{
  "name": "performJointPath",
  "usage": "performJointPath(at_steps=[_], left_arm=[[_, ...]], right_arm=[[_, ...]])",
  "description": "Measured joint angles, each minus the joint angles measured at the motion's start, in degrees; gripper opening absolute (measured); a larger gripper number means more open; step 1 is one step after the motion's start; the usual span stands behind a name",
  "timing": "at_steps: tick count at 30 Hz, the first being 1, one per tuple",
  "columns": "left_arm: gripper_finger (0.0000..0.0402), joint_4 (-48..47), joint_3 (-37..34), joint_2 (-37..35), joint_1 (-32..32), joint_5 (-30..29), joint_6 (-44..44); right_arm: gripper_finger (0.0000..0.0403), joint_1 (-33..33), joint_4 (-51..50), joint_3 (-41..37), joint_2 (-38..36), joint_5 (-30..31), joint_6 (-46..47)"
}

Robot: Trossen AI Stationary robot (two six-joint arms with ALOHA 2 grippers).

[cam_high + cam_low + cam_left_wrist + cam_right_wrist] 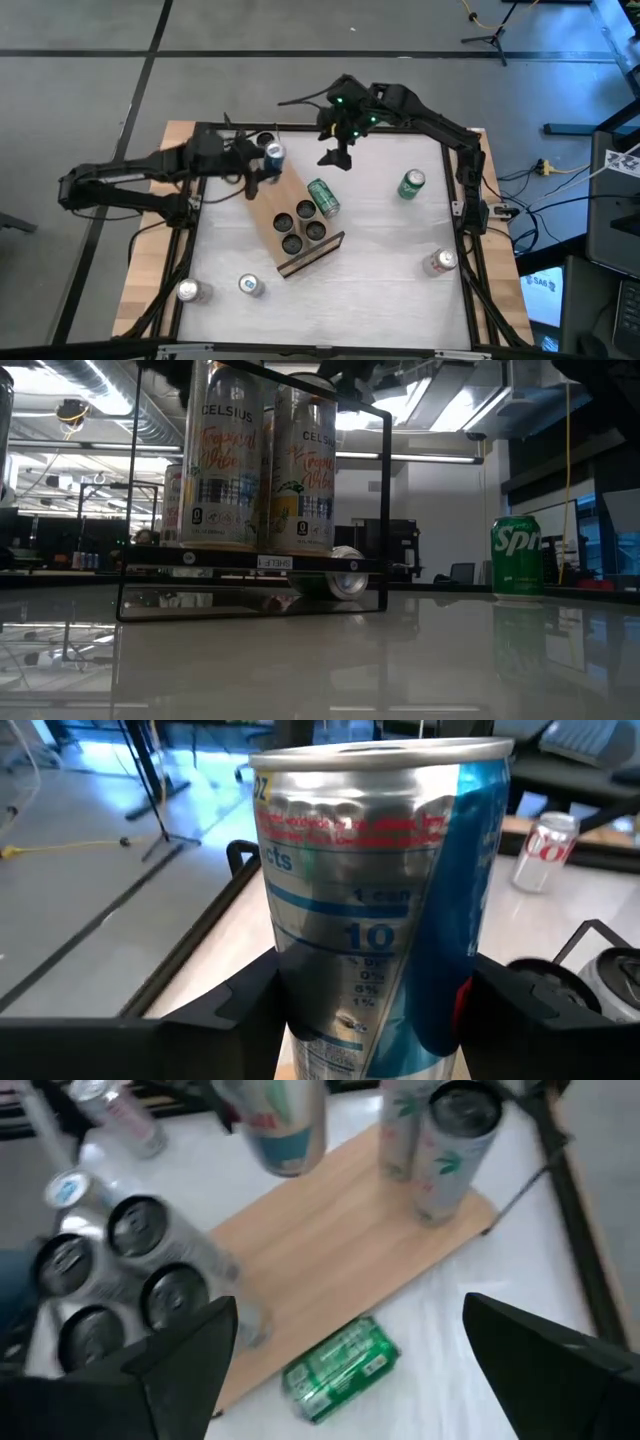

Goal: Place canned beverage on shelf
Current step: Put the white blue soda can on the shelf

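The shelf (268,208) is a light-wood board lying slantwise mid-table, with several cans (300,228) standing on its near end and two more (440,1140) at its far end. My left gripper (262,165) is shut on a silver-and-blue can (380,900) over the shelf's far end. A green can (340,1365) lies on its side on the table against the shelf's right edge. Above and beyond the green can, my right gripper (335,157) hangs open, holding nothing. My left gripper pinches the silver-and-blue can's lower wall (300,1020) between its two fingers (250,1010), one on each side. The fingers come nearly level from the table's left. The can stands upright in the hold and appears lifted clear of the board (285,1125).
An upright green Sprite can (411,184) stands right of the shelf. Three more cans stand near the front: one (439,262) at the right, two (250,285) (188,291) at the left. A dark frame edges the table (470,200).
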Motion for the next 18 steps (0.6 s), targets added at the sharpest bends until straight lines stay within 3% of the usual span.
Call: performJointPath(at_steps=[5,10,13,18], left_arm=[[0.0212,17.03,-15.79,-7.37,-3.87,-4.96,-1.53],[0.0212,37.99,-29.39,-8.12,-5.7,-7.32,-0.42],[0.0212,45.82,-34.37,-7.36,-5.8,-9.15,0.38],[0.0212,51.19,-38.59,-5.91,-5.8,-10.71,-0.11]], right_arm=[[0.0381,0.0,1.75,-0.08,0.0,-6.75,-2.48],[0.038,0.0,8.51,-0.08,0.34,-7.44,-2.43],[0.038,0.0,10.59,-0.08,0.78,-6.55,-2.4],[0.038,0.0,10.86,-0.08,1.69,-4.92,-2.27]])
